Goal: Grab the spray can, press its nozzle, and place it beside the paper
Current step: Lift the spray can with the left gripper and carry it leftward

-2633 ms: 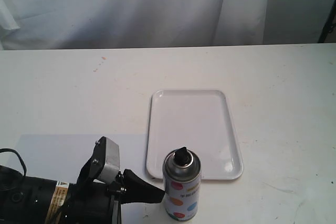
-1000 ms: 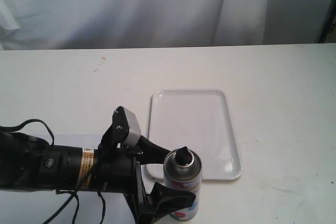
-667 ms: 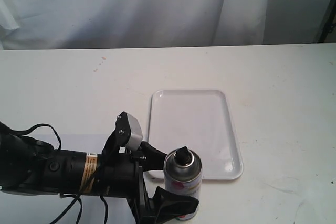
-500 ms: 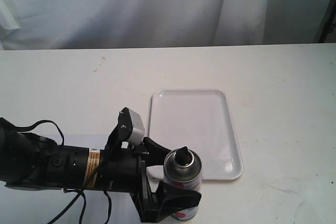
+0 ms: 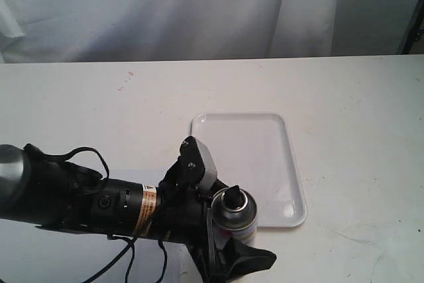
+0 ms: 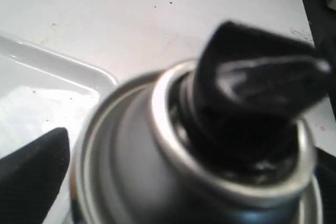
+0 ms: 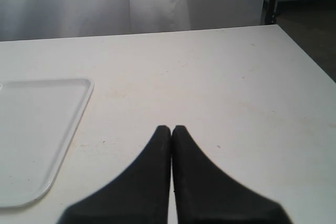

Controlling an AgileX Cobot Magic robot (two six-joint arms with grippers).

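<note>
The spray can [image 5: 236, 220] stands upright just in front of the tray's near edge, its black nozzle [image 5: 233, 195] on the silver dome. My left gripper [image 5: 242, 230] is open and straddles the can, with one finger [image 5: 248, 261] on the near side and the other hidden behind it. In the left wrist view the can's dome [image 6: 131, 156] and nozzle [image 6: 252, 87] fill the picture, blurred, with a black finger [image 6: 31, 166] close beside the can. The paper [image 5: 40, 263] is mostly hidden under the left arm. My right gripper [image 7: 171, 128] is shut and holds nothing, hovering over bare table.
A glossy white rimmed tray [image 5: 238, 144] lies on the white table behind the can, also seen as the tray [image 7: 31, 129] in the right wrist view. The left arm's black body and cables [image 5: 99, 207] cover the near left. White curtains hang behind the table.
My left arm has slid right toward the can. Its open fingers have moved from beside the can to either side of it. The can has stayed in place.
</note>
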